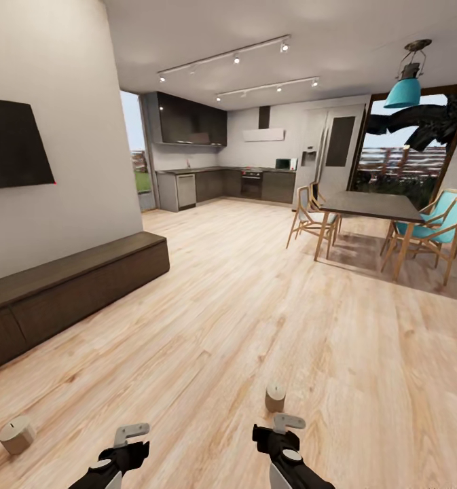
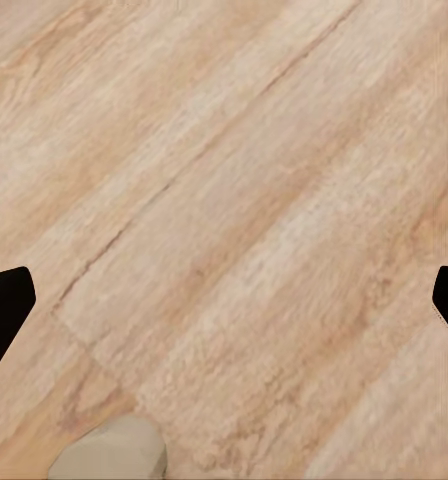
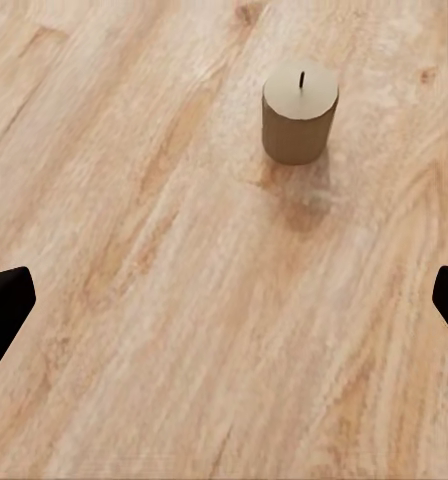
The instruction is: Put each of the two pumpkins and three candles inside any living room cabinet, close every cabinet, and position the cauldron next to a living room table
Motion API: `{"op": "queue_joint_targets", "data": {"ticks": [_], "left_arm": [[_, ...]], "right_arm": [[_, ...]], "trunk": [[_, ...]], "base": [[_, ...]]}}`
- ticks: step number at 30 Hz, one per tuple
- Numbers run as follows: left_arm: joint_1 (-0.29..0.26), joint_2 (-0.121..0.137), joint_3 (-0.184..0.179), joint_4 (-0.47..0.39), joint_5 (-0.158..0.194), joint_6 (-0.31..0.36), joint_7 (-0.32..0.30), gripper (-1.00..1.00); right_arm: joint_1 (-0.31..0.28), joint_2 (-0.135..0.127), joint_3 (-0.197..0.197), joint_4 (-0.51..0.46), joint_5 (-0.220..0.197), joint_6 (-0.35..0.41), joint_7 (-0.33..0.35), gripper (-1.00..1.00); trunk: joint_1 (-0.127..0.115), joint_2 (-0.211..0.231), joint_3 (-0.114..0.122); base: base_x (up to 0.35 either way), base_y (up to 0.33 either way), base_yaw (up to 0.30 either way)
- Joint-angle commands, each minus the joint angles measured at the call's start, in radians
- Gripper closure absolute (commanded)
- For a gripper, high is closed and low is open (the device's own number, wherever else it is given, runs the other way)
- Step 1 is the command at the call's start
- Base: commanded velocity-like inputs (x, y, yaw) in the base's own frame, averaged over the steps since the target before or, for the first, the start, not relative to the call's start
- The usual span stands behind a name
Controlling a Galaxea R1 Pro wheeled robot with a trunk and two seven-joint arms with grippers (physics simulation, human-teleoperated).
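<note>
Two beige candles stand upright on the wood floor: one (image 1: 276, 397) just beyond my right gripper (image 1: 287, 424), another (image 1: 16, 435) far to the left of my left gripper (image 1: 132, 432). In the right wrist view a candle (image 3: 299, 110) with a dark wick stands ahead of the open right gripper (image 3: 224, 305), apart from its fingers. The left gripper (image 2: 224, 305) is open over bare floor, with a candle's top (image 2: 109, 450) at the frame edge. The long low dark-brown cabinet (image 1: 72, 292) runs along the left wall, fronts shut. The pumpkins and the cauldron are out of view.
A dark dining table (image 1: 371, 204) with wooden chairs (image 1: 309, 221) and teal-seated chairs (image 1: 435, 231) stands at the right rear. A black screen (image 1: 14, 142) hangs above the cabinet. A grey kitchen (image 1: 221, 183) lies at the back. Wide wood floor (image 1: 242, 305) stretches ahead.
</note>
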Motion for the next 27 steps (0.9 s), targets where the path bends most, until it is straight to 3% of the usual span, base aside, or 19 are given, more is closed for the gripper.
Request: {"op": "queue_joint_targets", "data": {"ticks": [1,14,27], "left_arm": [[0.0,0.0,-0.007,0.0,0.009,-0.003,0.004,-1.0],[0.0,0.001,-0.008,0.0,0.009,-0.003,0.004,-1.0],[0.0,0.0,-0.008,0.0,0.009,-0.003,0.004,-1.0]], "right_arm": [[-0.001,0.0,0.008,0.001,-0.011,-0.005,-0.005,-1.0],[-0.001,0.0,0.008,0.001,-0.011,-0.005,-0.005,-1.0],[-0.001,0.0,0.007,0.001,-0.012,-0.004,-0.005,-1.0]], "trunk": [[0.0,0.0,0.0],[0.0,0.0,0.004],[0.0,0.0,0.002]], "base": [[0.071,0.001,-0.208],[0.07,-0.028,-0.086],[0.002,-0.001,-0.244]]}}
